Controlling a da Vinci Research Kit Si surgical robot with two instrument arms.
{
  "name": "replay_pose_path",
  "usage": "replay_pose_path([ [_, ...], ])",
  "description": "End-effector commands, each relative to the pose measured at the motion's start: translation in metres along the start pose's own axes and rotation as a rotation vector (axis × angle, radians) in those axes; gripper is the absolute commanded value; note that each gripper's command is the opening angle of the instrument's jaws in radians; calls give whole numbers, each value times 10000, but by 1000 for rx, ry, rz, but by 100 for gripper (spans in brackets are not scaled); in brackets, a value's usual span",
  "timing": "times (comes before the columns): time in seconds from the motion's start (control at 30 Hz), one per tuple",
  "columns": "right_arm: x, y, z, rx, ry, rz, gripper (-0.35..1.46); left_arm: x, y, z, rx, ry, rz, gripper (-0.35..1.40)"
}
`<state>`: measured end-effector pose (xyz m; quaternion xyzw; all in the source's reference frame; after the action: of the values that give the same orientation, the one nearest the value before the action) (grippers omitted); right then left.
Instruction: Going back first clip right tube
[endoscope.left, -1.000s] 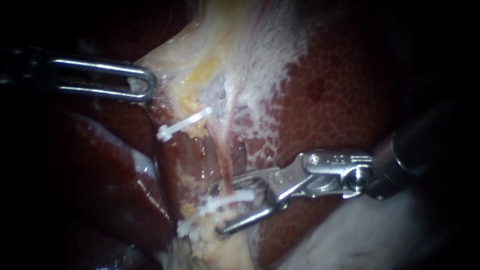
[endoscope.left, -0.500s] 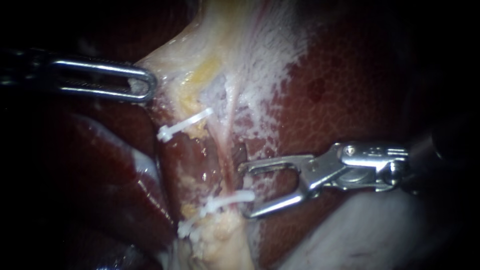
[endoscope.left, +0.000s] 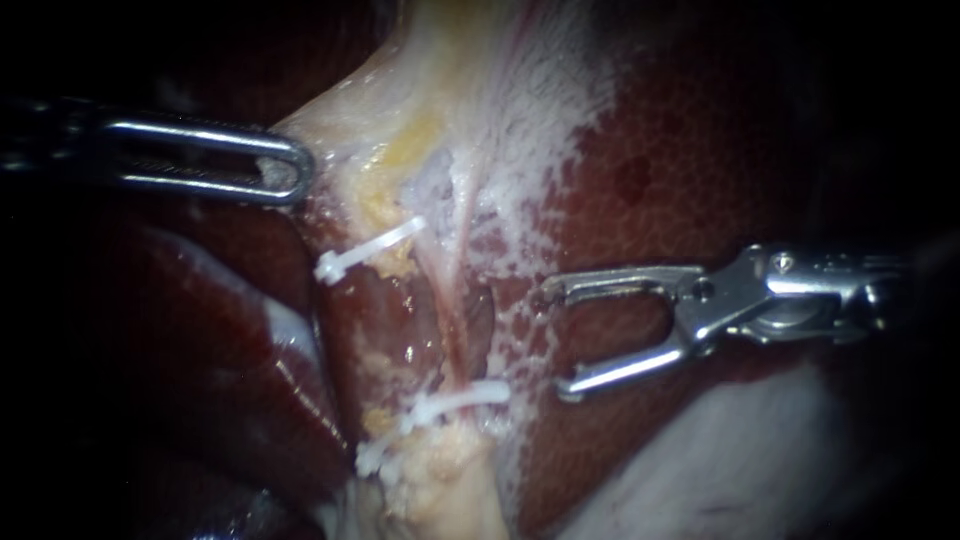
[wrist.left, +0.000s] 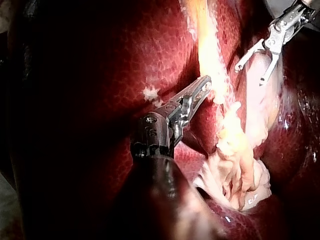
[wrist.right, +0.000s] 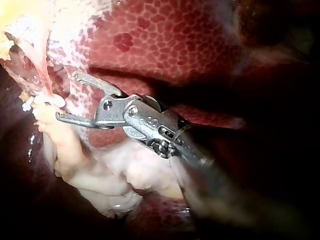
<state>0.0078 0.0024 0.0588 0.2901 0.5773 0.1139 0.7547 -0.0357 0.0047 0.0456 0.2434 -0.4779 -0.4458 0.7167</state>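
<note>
No readable txt, no labels, brands, nos. or signs, all 3 views

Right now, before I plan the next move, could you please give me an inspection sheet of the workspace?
Surface: liver, dark red, mottled.
Job's things: lower clip across the pink tube; upper clip sits higher, apart from it.
Clutter: nothing seen.
Instruments: left instrument shut on pale tissue; right instrument open, empty, clear of the lower clip.
Cables: nothing seen.
Surroundings: dark, nothing seen.
</note>
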Motion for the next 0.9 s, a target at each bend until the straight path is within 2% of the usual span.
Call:
replay_pose_path([
  [0.03, 1, 0, -2, 1, -1, -6, 60, 1, 1, 0, 0, 0, 1, -35],
  [0.27, 5, -1, -9, 4, 0, -8, 60, 7, 11, 6, -2, -1, 5, -35],
  [0.43, 5, -1, -10, 4, -1, -14, 60, 17, 20, 17, -5, -7, 11, -35],
  [0.9, 3, -3, -16, 7, -1, -15, 60, 41, 43, 59, 4, 33, 23, -35],
])
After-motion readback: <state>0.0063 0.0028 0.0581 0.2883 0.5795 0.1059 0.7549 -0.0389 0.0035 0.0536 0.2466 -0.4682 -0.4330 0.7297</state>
